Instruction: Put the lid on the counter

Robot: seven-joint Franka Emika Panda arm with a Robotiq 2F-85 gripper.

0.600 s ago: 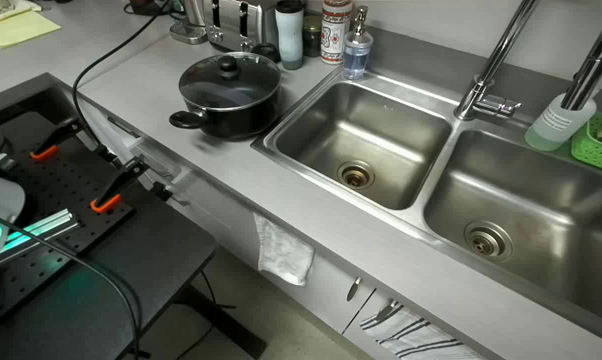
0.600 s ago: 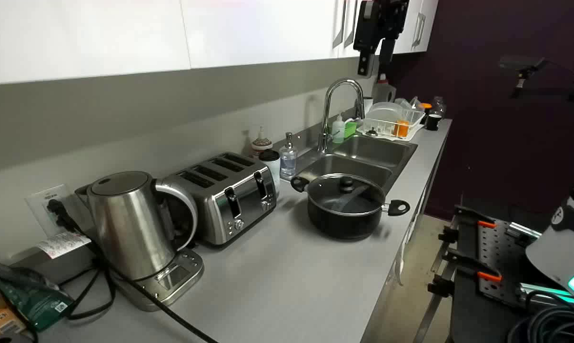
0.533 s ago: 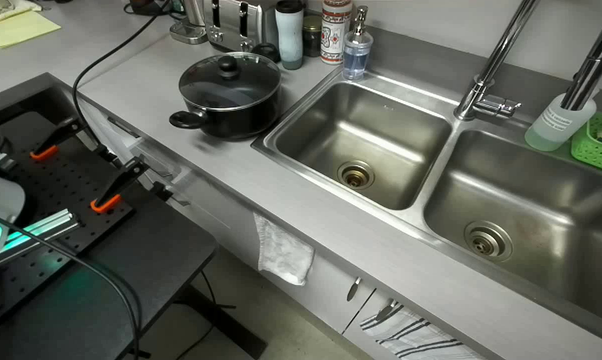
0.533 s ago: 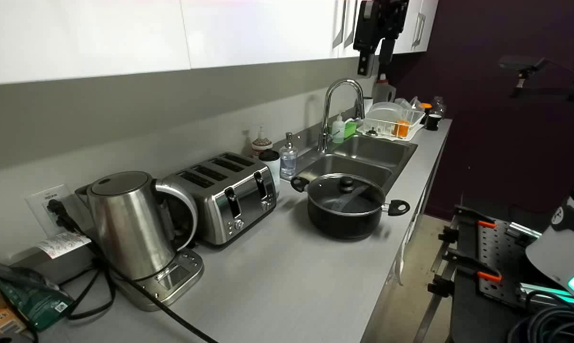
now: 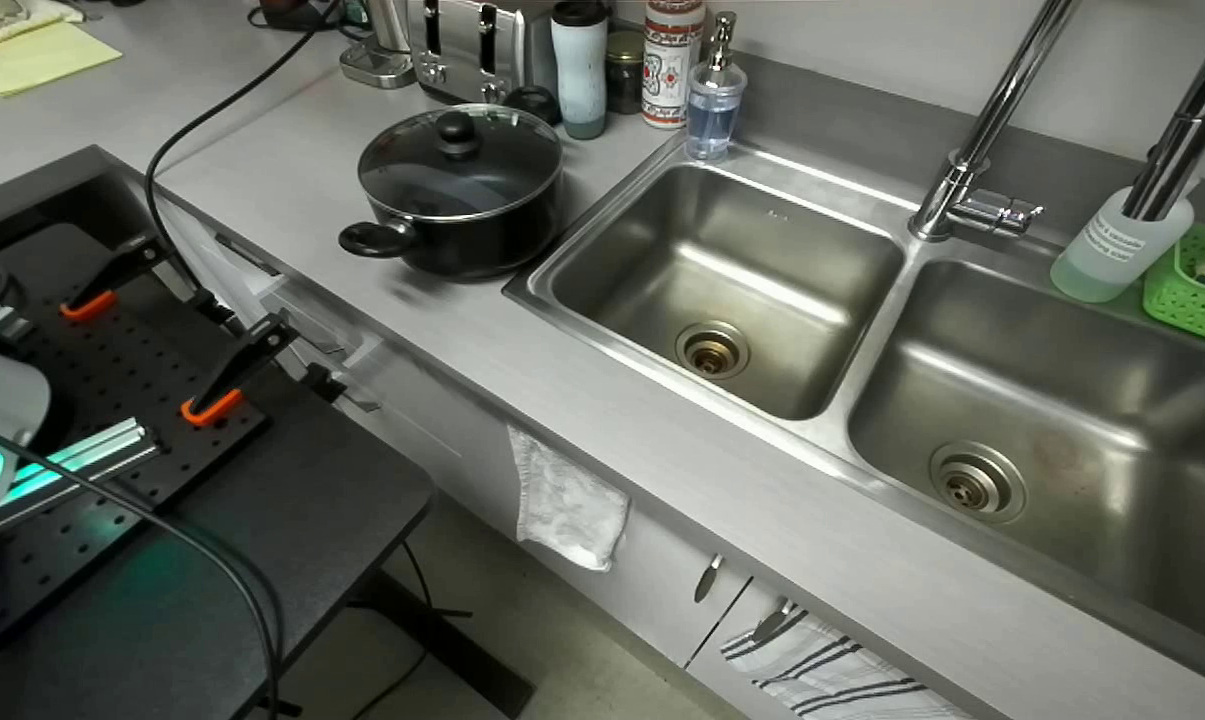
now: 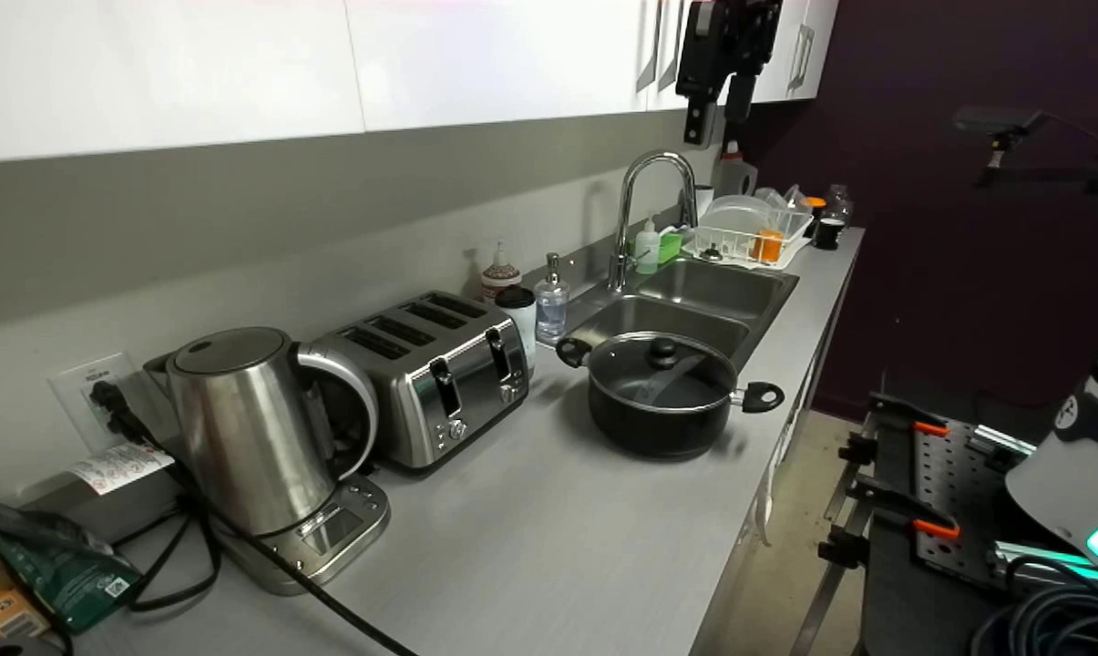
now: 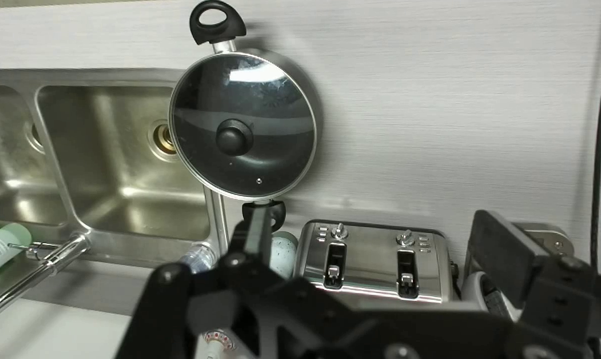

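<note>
The round glass lid (image 5: pixel 462 175) with a black centre knob sits on the black pot (image 5: pixel 487 240). The lid also shows on the pot in an exterior view (image 6: pixel 640 374) and the wrist view (image 7: pixel 280 114). The pot stands on the grey counter (image 5: pixel 272 200), beside the sink; the counter also shows in an exterior view (image 6: pixel 549 538) and the wrist view (image 7: pixel 455 109). My gripper (image 6: pixel 720 114) is open and empty, high above the counter in front of the upper cabinets. Its two fingers stand wide apart in the wrist view (image 7: pixel 380 237).
Two sink basins (image 5: pixel 722 290) lie beside the pot, with a tall faucet (image 6: pixel 635 210). A toaster (image 6: pixel 439 374), a kettle (image 6: pixel 248 428), a tumbler (image 5: pixel 580 75) and a soap dispenser (image 5: pixel 714 100) stand along the wall. A black cable (image 5: pixel 232 100) crosses the counter.
</note>
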